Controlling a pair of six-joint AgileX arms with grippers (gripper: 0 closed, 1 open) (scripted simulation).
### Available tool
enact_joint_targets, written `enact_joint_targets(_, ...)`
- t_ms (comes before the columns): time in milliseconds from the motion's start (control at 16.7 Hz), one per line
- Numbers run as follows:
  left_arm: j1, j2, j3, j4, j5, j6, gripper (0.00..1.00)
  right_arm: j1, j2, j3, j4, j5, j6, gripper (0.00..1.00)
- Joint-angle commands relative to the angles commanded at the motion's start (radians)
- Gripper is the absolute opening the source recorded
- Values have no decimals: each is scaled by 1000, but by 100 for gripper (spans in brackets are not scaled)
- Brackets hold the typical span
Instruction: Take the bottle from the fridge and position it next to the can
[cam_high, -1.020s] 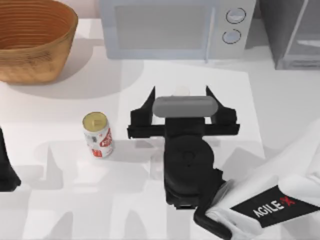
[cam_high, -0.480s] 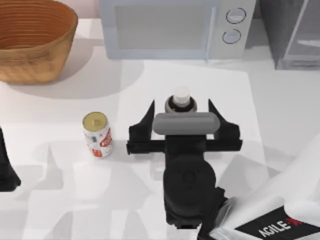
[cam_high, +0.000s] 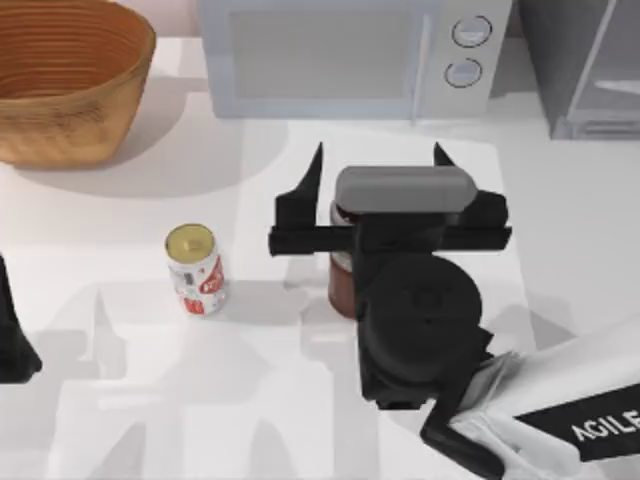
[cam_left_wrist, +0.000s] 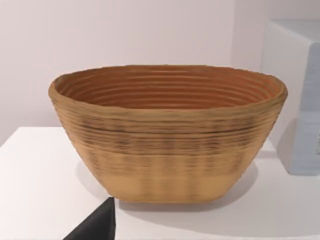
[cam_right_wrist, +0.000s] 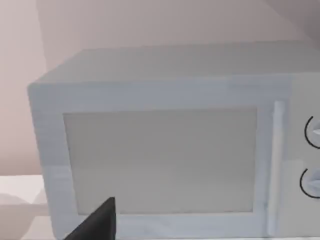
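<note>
Bottle (cam_high: 342, 285) standing upright on the table (cam_high: 120, 400) right of the can (cam_high: 195, 268), well apart from it and largely hidden beneath the right gripper (cam_high: 380, 170), whose fingers are spread wide and hold nothing. Fridge (cam_high: 590, 65) at the table's far right corner, beside the microwave (cam_high: 330, 55); basket (cam_high: 65, 75) at far left. Left arm (cam_high: 12, 330) parked at the left edge.

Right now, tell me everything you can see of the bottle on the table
In the top view the bottle shows as a sliver of clear plastic holding dark reddish-brown drink; the rest, cap included, is hidden under the right gripper. It looks upright, standing on the white table in front of the microwave, to the right of the can with a clear gap between them. The gripper's fingers are spread wide above it; whether anything touches the bottle can't be told.
</note>
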Motion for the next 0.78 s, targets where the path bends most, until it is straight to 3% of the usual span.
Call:
enact_joint_targets(360,0,0,0,0,0,0,100,-254,-498,-116,-212,-294,-14,100)
enact_joint_targets(780,0,0,0,0,0,0,100,-630,-1275,-399,-681,-676,-17,100)
